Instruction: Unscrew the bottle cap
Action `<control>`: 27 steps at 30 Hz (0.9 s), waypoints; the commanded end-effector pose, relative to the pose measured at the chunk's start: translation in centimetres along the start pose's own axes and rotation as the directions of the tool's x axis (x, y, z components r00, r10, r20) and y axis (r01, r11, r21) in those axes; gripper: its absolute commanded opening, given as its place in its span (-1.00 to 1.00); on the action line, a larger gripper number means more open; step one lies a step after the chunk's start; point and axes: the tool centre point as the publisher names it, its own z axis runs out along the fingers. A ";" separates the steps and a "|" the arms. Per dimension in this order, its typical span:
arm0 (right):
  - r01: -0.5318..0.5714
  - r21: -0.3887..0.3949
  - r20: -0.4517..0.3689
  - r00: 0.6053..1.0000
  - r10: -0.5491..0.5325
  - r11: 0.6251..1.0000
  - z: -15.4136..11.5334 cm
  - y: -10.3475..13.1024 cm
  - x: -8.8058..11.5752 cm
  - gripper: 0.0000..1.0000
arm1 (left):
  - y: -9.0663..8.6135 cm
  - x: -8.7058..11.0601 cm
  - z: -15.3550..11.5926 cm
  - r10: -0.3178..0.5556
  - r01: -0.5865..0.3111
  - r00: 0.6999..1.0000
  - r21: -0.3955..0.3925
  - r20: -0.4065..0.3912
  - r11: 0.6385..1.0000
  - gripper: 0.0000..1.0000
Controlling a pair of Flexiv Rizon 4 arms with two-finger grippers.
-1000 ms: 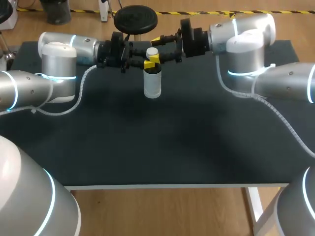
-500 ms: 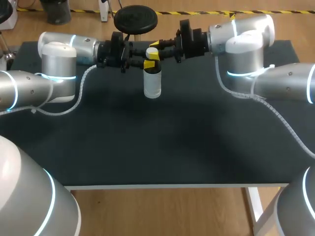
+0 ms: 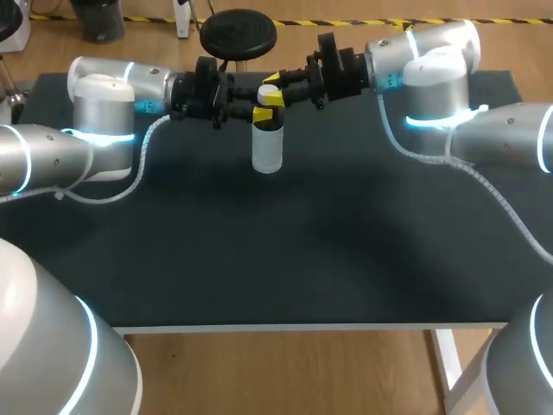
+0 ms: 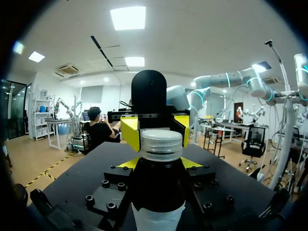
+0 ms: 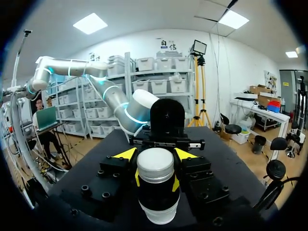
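Black matting covers the table [image 3: 285, 259], and the plastic bottle [image 3: 267, 149] stands upright on it toward the far edge. My left gripper [image 3: 262, 113] is at the plastic bottle's left side, held level and closed on the dark neck just under the screw cap [image 3: 267, 89]. In its wrist view the yellow fingertips [image 4: 127, 163] press that neck from both sides. My right gripper [image 3: 273, 89] is at the plastic bottle's right side, held nearly level, its fingertips [image 5: 123, 154] narrowed onto the screw cap's ribbed rim from two sides.

The step in hand looks like the twist itself. To do it well, the right wrist should roll about the plastic bottle's own upright axis, so the screw cap turns without being levered sideways. It should also rise slightly as the thread lets go. The left grip must hold firm, or the plastic bottle will spin along with the screw cap. Pinching the screw cap too hard could bind it on the thread
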 end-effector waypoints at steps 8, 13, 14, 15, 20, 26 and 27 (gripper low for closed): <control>0.084 0.013 -0.390 0.918 -0.072 0.996 -1.1 0.2 -1.2 -1.00 | 0.4 -0.5 -0.2 -0.001 0.001 1.000 -0.001 -0.002 1.000 -1.00; 0.131 0.032 -0.502 0.859 -0.098 0.991 -0.8 0.3 -0.5 -1.00 | 0.4 -0.5 -0.2 -0.001 0.001 1.000 -0.001 -0.002 1.000 -1.00; 0.141 0.033 -0.528 0.843 -0.103 0.989 -0.7 0.4 -0.4 -1.00 | 0.4 -0.5 -0.2 -0.001 0.001 1.000 -0.001 -0.002 1.000 -1.00; 0.149 0.035 -0.549 0.829 -0.105 0.988 -0.6 0.4 -0.2 -1.00 | 0.4 -0.5 -0.2 -0.001 0.001 1.000 -0.001 -0.002 1.000 -1.00; 0.176 0.036 -0.637 0.763 -0.113 0.984 0.1 0.5 0.3 -1.00 | 0.4 -0.5 -0.2 -0.001 0.001 1.000 -0.001 -0.002 1.000 -1.00; 0.213 0.029 -0.720 0.682 -0.127 0.977 0.6 0.7 0.9 -1.00 | 0.4 -0.5 -0.2 -0.001 0.001 1.000 -0.001 -0.002 1.000 -1.00; 0.221 0.028 -0.731 0.669 -0.131 0.975 0.6 0.7 1.0 -1.00 | 0.4 -0.5 -0.2 -0.001 0.001 1.000 -0.001 -0.002 1.000 -1.00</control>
